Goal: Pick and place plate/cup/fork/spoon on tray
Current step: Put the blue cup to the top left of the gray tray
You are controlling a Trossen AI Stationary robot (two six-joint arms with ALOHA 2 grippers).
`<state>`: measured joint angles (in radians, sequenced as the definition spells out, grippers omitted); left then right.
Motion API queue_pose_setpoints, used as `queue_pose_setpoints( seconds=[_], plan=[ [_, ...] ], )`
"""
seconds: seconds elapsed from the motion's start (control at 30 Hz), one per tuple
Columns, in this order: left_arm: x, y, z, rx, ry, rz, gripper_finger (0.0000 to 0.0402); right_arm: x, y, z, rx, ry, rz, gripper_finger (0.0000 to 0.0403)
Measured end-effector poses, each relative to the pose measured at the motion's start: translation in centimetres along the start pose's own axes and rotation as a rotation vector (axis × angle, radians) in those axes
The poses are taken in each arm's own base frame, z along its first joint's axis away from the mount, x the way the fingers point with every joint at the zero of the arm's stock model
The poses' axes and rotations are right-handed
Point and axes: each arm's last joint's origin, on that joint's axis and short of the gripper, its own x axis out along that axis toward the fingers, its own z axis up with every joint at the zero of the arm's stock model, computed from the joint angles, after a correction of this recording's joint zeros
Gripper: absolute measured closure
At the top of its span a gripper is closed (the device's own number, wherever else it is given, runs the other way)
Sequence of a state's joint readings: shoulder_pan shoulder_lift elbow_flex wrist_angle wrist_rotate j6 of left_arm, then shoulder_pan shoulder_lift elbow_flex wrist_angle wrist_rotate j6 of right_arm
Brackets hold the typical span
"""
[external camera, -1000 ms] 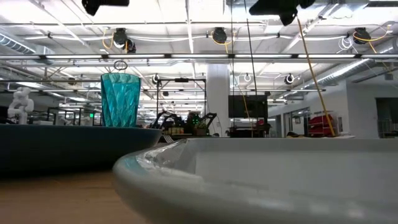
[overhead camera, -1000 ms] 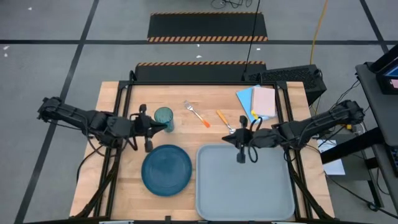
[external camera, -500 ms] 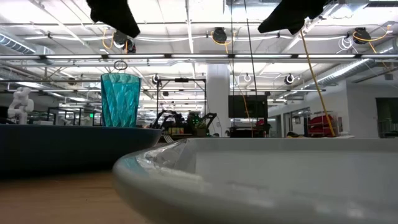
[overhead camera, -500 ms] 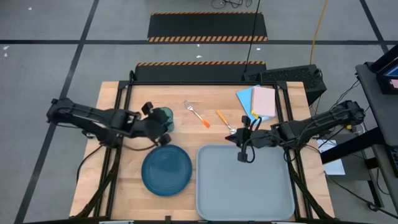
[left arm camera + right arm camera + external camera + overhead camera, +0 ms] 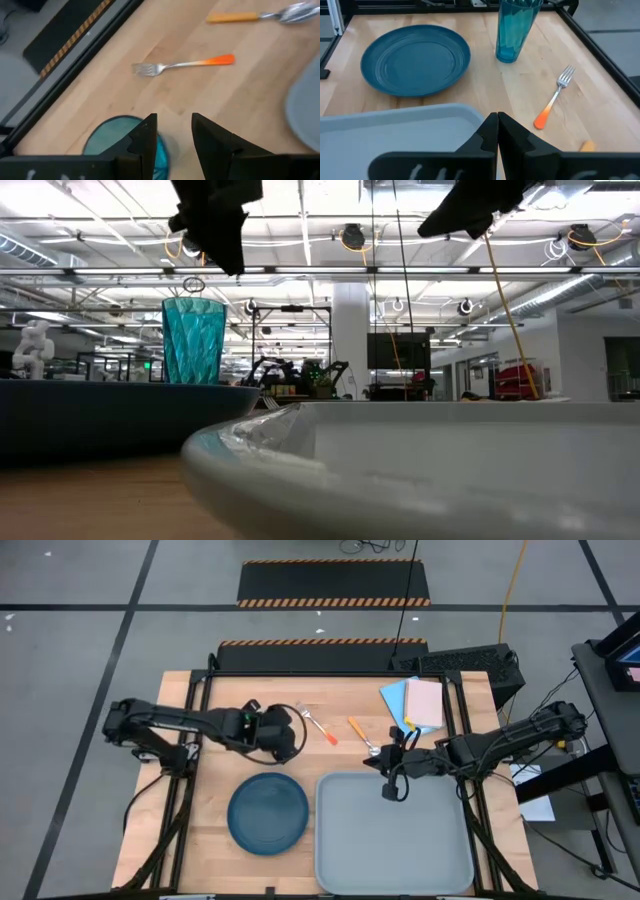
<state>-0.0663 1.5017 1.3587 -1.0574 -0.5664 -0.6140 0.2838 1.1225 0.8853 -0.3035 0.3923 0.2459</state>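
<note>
Wooden tabletop (image 5: 200, 830) carried everything. Under the left pincer (image 5: 174, 131) stood the cup (image 5: 107, 136), upright, its rim right below one finger (image 5: 145, 140); the two fingers stood partly apart with a clear gap and held nothing. Just beyond that pincer lay the fork (image 5: 182, 65), tines pointing away from the tray, and farther out the spoon (image 5: 260, 15). The plate (image 5: 268, 813) sat near the left pincer, off toward the table's front edge, touching nothing else.

The right pincer (image 5: 497, 131) hung above the far rim of the tray (image 5: 395, 125), fingers pressed together and empty. Past it the fork and the plate lay on bare wood, with the cup farthest. The tray itself held nothing, and blue and pink sheets (image 5: 412, 705) lay behind that pincer.
</note>
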Motion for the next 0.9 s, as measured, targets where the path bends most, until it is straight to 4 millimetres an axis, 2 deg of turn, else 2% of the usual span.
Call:
queue_pose_setpoints(
  seconds=[0.37,0.57,0.67,0.9],
  plan=[
    [0.8,2.1,0.0,-0.055,0.092,0.079,0.0277,-0.5,1.2,-0.5,-0.008,0.015,0.043,0.0403],
    [0.0,2.9,0.2,-0.093,0.226,-0.017,0.0277,-0.7,1.7,-0.6,-0.020,0.013,0.061,0.0403],
    [-0.6,3.7,0.2,-0.137,0.287,0.002,0.0277,-0.7,1.7,-0.6,-0.021,0.012,0.063,0.0403],
    [-0.2,4.6,0.1,-0.075,0.420,-0.089,0.0272,-0.8,1.7,-0.6,-0.025,0.012,0.064,0.0403]
  ],
)
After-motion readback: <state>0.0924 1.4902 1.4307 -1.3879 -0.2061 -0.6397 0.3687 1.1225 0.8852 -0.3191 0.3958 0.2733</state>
